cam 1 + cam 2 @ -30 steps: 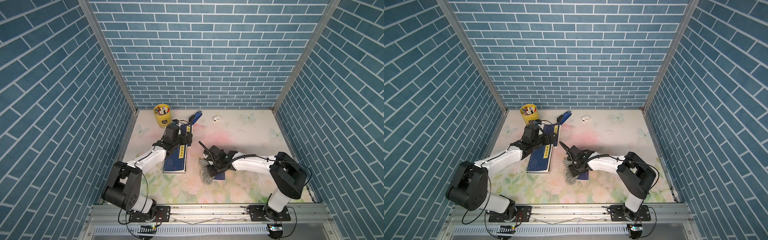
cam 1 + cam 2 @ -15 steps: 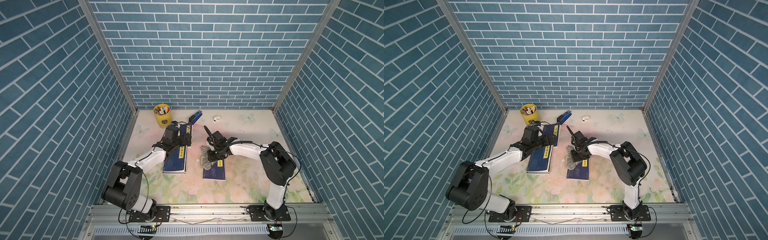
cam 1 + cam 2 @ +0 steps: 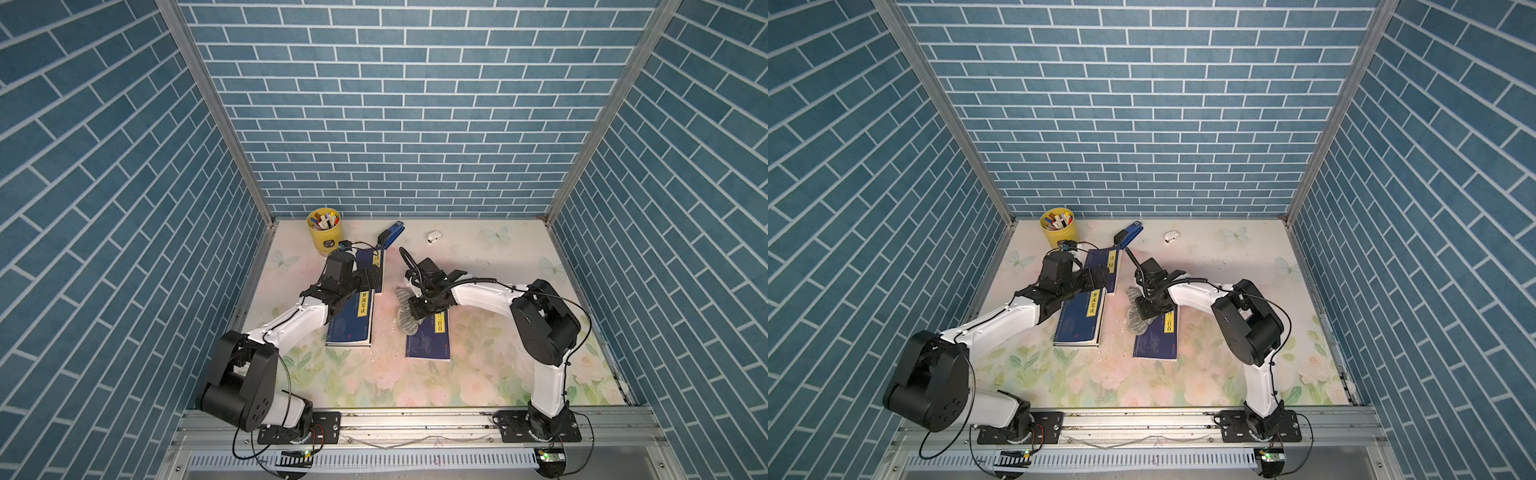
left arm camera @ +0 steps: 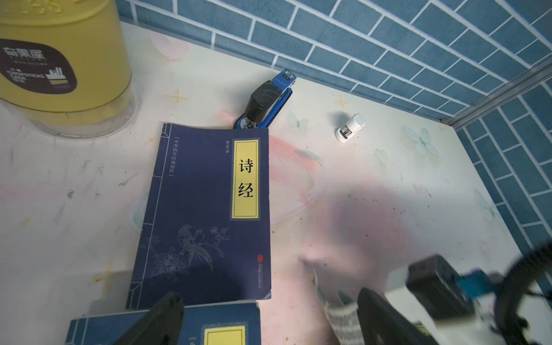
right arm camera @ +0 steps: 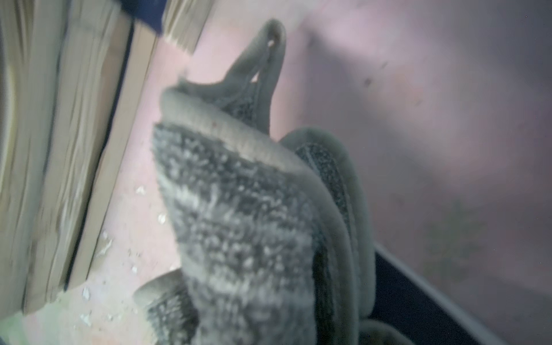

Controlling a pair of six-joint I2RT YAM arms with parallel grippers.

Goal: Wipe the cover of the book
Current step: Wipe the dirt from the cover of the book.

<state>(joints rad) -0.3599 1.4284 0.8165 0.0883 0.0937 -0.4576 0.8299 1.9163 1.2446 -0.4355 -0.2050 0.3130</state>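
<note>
right gripper pinches grey cloth overhanging book edge; left gripper spread wide.

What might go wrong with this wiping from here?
1. The grey cloth in the right arm's shut jaws hangs mostly beside the book, near loose crumbs. A stroke may drag them onto the cover.
2. Nothing seems to hold that book. The left arm's open jaws are over the other books, so wiping might push it sideways.
</note>
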